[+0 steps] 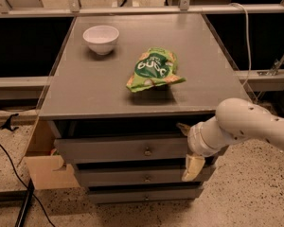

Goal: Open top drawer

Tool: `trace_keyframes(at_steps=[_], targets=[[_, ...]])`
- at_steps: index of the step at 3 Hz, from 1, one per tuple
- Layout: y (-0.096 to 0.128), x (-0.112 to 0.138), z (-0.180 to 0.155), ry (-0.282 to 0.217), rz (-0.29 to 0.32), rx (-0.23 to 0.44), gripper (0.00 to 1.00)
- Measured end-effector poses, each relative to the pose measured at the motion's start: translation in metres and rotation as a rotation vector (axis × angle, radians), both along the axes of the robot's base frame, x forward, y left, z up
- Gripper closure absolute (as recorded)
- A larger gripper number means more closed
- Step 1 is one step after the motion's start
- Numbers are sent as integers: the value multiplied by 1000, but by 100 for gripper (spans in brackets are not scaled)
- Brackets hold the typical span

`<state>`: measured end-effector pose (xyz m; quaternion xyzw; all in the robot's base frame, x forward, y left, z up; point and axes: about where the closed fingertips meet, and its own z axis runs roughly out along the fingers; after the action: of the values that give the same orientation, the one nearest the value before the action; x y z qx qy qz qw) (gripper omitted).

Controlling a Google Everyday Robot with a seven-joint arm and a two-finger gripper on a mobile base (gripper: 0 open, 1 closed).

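Three grey drawer fronts face me on my screen. Nearest the speckled floor is the bottom drawer (pixel 132 195), above it the middle drawer (pixel 113 176), and over both sits the top drawer (pixel 104 149), the tallest and widest, with its small round knob (pixel 147 151) at centre. A dark gap runs between its upper edge and the cabinet top (pixel 85 93).

My gripper (pixel 188 147) is at the right end of that top drawer front, coming in from the right on the pale arm (pixel 246 124). The pincer is spread wide: one finger (pixel 182 127) sits up by the drawer's top corner, and the other finger (pixel 193 167) hangs down level with the middle drawer. I can't tell whether either one touches the wood.

To the left, a cardboard box (pixel 45 169) stands against the cabinet's side, and a black cable (pixel 9 155) trails across the floor.

Further back on the top lies a green snack bag (pixel 154 70), and beyond it, well apart to the left, an upright white bowl (pixel 101 38). A metal rail (pixel 132 9) crosses behind.
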<state>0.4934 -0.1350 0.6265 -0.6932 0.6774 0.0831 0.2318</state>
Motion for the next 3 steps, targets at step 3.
trace_keyframes(at_steps=[3], targets=[[-7,-20,15,191,39,-53,0]])
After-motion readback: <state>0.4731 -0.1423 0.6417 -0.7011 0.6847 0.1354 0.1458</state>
